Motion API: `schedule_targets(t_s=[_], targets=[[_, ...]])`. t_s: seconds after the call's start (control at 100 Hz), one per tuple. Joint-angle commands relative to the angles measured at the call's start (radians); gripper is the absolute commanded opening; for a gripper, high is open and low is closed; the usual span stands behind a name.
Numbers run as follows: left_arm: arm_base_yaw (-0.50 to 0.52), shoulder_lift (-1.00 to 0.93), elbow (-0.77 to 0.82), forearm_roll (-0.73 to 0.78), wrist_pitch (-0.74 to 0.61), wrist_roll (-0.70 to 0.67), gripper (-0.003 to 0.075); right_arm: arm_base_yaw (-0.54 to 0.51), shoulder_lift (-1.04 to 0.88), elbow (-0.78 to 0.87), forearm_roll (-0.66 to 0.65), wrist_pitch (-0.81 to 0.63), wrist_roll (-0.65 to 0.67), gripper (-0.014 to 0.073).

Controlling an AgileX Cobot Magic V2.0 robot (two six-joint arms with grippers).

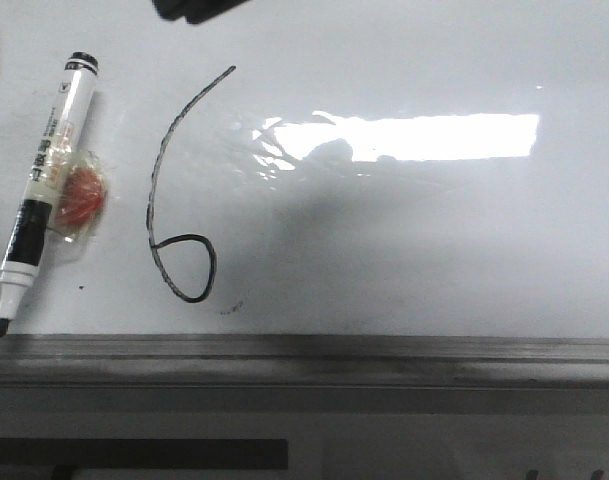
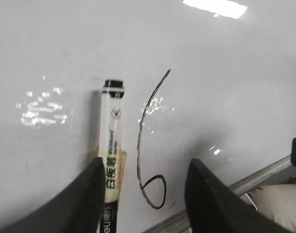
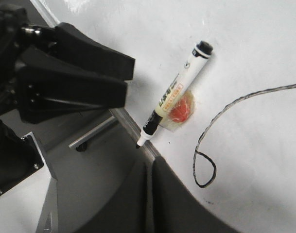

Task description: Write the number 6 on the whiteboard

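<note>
Your whiteboard (image 1: pixel 434 240) fills most of the front view, its grey frame strip (image 1: pixel 304 350) running along the near edge. The number 6 (image 1: pixel 179 190) is drawn left of centre, its loop close to that strip. Right of it the board lies bare under a bright glare (image 1: pixel 414 137).

A marker (image 1: pixel 42 190) lies flat left of the 6, uncapped tip touching the frame, with a crumpled clear wrap with red inside (image 1: pixel 79 200) beside its barrel. The barrel's print reads "白板笔" and "deli".

Your left gripper (image 2: pixel 143 194) hangs with fingers spread wide, holding nothing, marker and 6 between them. Your right gripper (image 3: pixel 150 194) shows fingers pressed together. A dark shape at the top edge is cut off.
</note>
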Motion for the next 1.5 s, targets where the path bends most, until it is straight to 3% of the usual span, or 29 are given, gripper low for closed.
schedule_targets(t_s=[0.0,0.07,0.42,0.82,1.08,1.49], targets=[[0.002,-0.073,-0.035,0.048,-0.059,0.009,0.0155,-0.007,-0.053,-0.024,-0.002,-0.060,-0.009,-0.0067],[0.002,-0.131,-0.033,0.059,-0.059,0.009,-0.0024,-0.007,-0.075,-0.019,-0.018,-0.071,-0.009,-0.0067],[0.002,-0.409,0.041,0.153,-0.066,0.070,-0.0019,-0.007,-0.323,0.244,-0.126,-0.400,-0.009,-0.0067],[0.002,-0.580,0.159,0.235,-0.032,0.111,-0.0019,-0.007,-0.759,0.624,-0.114,-0.543,-0.009,-0.0067],[0.002,-0.580,0.159,0.226,-0.011,0.111,-0.0019,-0.007,-0.966,0.749,-0.114,-0.549,-0.009,-0.0067],[0.002,-0.580,0.159,0.226,-0.011,0.111,-0.0019,-0.007,-0.988,0.756,-0.114,-0.532,-0.009,-0.0067]])
